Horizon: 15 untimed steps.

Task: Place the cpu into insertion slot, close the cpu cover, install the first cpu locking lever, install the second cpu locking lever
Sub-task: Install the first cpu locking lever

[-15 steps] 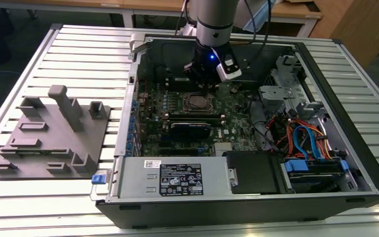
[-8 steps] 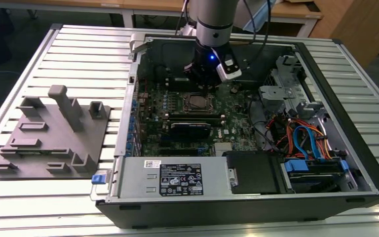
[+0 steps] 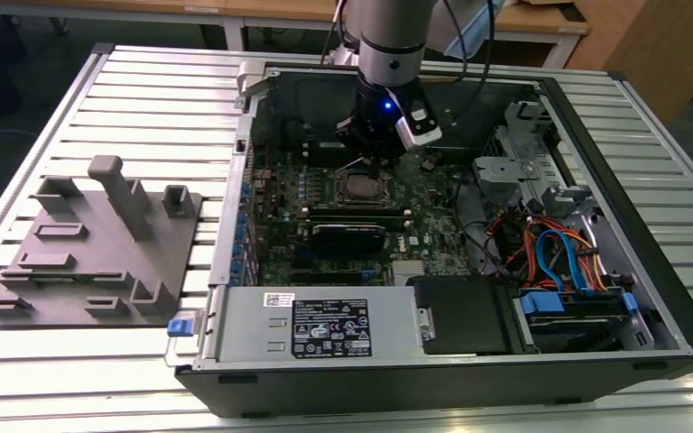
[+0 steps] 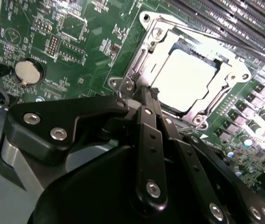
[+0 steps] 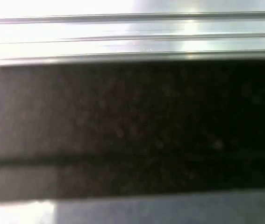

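The cpu [image 4: 190, 77] sits in the insertion slot, upper right of the second wrist view, with the cpu cover [image 4: 147, 44] down around it. The gripper [image 4: 147, 93] hovers at the cover's near corner, jaws pinched nearly together and empty, so I judge a locking lever step is in hand, calling for a careful hook and press.

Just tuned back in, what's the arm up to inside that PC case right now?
The arm's black pincer is down inside the open black computer case, its closed tips at the edge of the silvery square metal cpu cover on the green motherboard. The small square cpu with its silvery-grey top already sits in the insertion slot, showing through the cover's cut-out with the frame lowered around it. Whether either locking lever is latched cannot be made out.
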Tool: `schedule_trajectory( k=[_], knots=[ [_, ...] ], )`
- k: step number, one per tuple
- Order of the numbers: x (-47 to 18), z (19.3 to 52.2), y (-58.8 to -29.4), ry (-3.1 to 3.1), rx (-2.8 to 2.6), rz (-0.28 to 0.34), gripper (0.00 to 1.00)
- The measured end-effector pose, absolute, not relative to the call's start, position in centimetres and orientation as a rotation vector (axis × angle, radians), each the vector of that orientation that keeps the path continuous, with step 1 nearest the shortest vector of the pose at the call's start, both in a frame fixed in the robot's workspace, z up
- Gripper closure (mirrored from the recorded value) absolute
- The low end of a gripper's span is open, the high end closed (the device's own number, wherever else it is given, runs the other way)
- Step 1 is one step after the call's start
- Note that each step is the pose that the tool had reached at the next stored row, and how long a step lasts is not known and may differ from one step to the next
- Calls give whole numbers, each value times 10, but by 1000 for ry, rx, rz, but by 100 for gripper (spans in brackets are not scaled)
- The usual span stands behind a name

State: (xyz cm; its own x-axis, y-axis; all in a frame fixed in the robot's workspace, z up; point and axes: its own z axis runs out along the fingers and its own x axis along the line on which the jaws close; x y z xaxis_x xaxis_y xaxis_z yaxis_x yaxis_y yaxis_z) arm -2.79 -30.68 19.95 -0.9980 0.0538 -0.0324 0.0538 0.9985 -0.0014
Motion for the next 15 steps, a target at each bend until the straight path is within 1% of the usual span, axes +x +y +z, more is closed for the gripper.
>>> schedule_trajectory(
  k=[8, 15],
  knots=[
    [-28, 202, -308, 3108, 84, -3, 90],
    [-31, 202, -317, 3108, 84, -3, 90]
  ],
)
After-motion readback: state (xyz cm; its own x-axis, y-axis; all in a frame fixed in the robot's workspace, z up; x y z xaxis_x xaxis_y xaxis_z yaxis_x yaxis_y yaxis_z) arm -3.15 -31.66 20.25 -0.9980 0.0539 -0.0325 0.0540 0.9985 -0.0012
